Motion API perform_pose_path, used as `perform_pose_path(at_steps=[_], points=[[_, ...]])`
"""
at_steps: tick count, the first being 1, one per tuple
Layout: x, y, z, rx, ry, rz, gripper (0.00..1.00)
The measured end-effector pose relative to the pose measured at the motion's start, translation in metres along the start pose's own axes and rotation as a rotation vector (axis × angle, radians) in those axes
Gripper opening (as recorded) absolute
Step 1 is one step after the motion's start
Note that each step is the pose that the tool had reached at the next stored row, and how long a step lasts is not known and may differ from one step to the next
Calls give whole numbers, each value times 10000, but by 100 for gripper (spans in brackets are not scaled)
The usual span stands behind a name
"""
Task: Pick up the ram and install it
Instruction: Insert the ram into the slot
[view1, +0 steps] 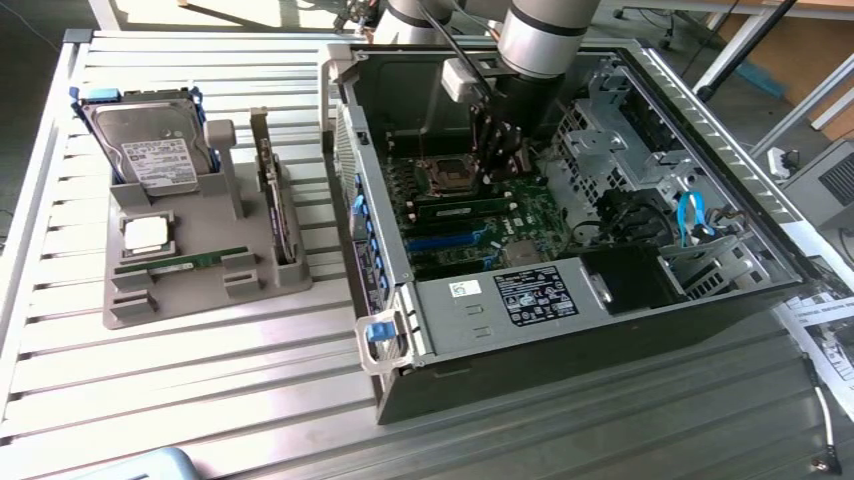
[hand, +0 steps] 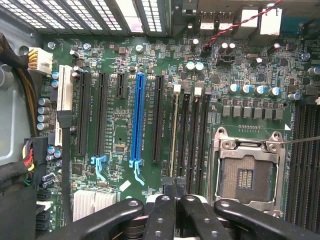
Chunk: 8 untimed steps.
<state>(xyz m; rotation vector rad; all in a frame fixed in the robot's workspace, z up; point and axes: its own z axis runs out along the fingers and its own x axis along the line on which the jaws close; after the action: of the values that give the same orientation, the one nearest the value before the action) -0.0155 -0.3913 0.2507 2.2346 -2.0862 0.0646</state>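
The ram (view1: 180, 262) stands on edge in a memory slot inside the computer case (view1: 561, 330), long axis running across the exterior view — right by the claw. The claw (hand: 174, 192) is clenched, holding nothing, above the motherboard (hand: 125, 135) near its memory slots (hand: 192, 135).

arm: cut off by the upper edge in the exterior view, its lower part sunk in the open computer case (view1: 587, 200)
tool (hand: 175, 192): its black linkage runs off the wrist view's edge
motherboard (hand: 150, 65): partly covered by the arm in the exterior view
label (view1: 535, 297): print too small to read
papers (view1: 821, 325): cut by the exterior view's right edge
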Motion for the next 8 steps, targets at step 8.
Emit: perform_pose_path(at_steps=[8], points=[[0, 0, 0, 0, 0, 0, 11]])
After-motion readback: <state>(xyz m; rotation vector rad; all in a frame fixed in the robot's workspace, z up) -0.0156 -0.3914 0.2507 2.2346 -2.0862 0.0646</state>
